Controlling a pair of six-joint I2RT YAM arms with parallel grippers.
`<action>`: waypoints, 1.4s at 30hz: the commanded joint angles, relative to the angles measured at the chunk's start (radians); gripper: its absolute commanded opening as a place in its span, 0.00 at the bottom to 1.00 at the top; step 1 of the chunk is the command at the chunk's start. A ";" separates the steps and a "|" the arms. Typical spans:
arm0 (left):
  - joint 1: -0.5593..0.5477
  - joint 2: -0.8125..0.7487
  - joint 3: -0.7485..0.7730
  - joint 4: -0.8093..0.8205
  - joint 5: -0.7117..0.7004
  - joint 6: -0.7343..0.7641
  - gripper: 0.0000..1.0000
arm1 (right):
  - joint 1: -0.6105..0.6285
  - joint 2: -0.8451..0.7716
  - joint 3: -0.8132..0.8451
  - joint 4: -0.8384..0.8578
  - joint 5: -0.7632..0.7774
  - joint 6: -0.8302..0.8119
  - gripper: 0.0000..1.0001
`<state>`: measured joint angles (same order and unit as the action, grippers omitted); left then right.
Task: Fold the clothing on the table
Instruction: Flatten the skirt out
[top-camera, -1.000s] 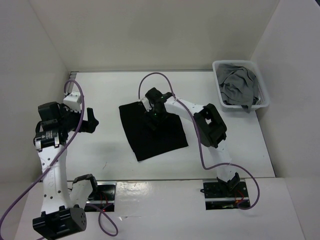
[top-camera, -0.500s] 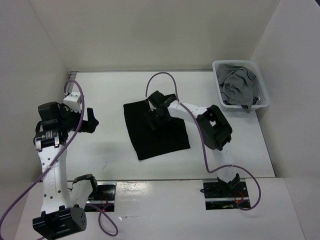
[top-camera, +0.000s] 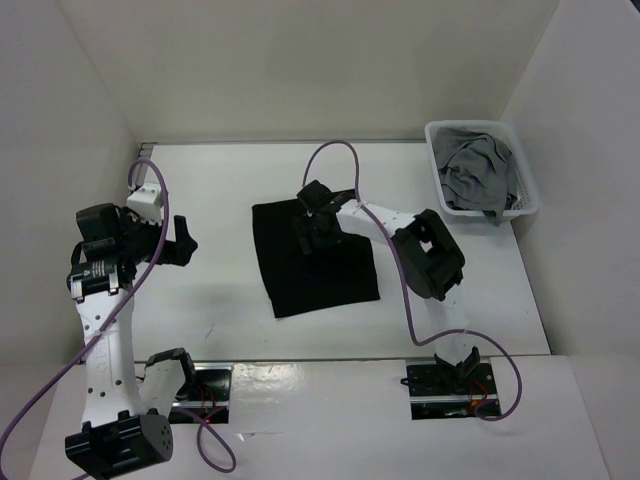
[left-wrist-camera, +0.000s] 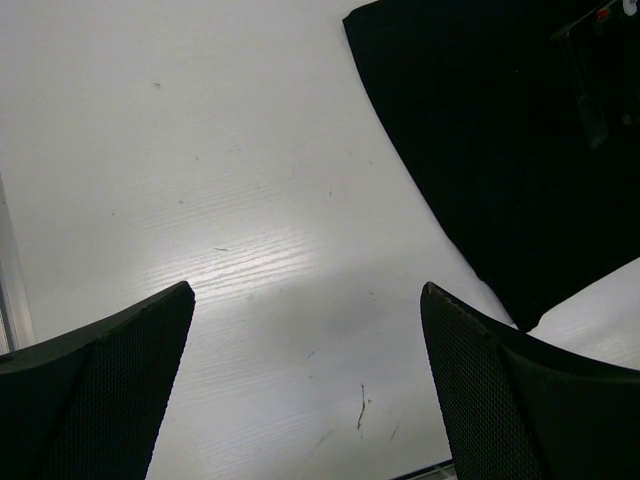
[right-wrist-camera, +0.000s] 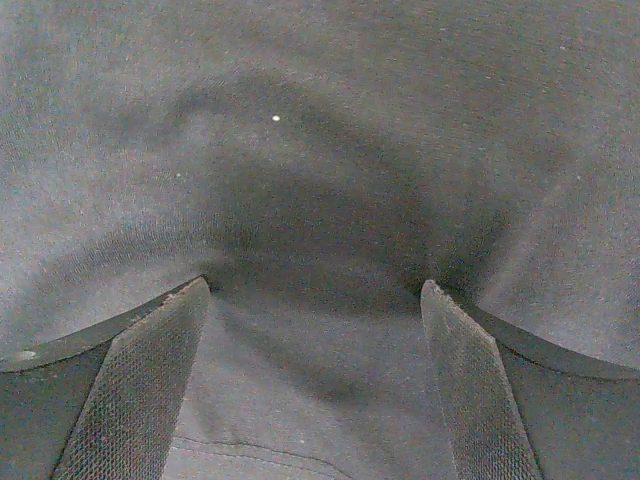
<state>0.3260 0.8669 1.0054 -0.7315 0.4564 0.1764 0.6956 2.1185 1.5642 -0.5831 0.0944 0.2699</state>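
The black clothing (top-camera: 315, 275) is laid flat on the middle of the desk (top-camera: 210, 300), as a rough rectangle turned slightly askew to the desk's edges. The right hand (top-camera: 312, 222) is set down on the part of the clothing nearest the desk's far edge, along which a thin metal rail (top-camera: 250, 143) is seen. In the right wrist view its two fingers (right-wrist-camera: 130, 400) are held wide apart, with their tips pressed against the fabric. Shallow creases are drawn in the cloth between them, and nothing is clamped.

The left hand (top-camera: 183, 240) is held over the left part of the desk, well apart from the clothing. Its fingers are likewise spread wide. Bare desk surface is seen between them in the left wrist view, with one corner of the clothing shown beyond. A white basket (top-camera: 530, 205) is placed at the far right corner of the desk, and a grey garment (top-camera: 475, 170) is heaped inside it.
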 joint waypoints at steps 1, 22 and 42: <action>0.007 -0.003 -0.002 0.026 0.008 -0.014 1.00 | 0.007 0.024 -0.052 -0.063 -0.070 0.152 0.89; 0.045 0.006 -0.002 0.026 0.008 -0.014 1.00 | 0.087 -0.093 0.057 -0.133 0.059 0.215 0.99; -0.097 0.441 0.194 -0.045 0.168 0.092 1.00 | -0.053 -0.379 0.079 -0.146 0.114 -0.354 0.99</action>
<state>0.2871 1.2839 1.1397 -0.7952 0.5552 0.2379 0.6727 1.7332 1.6878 -0.6987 0.2016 0.0414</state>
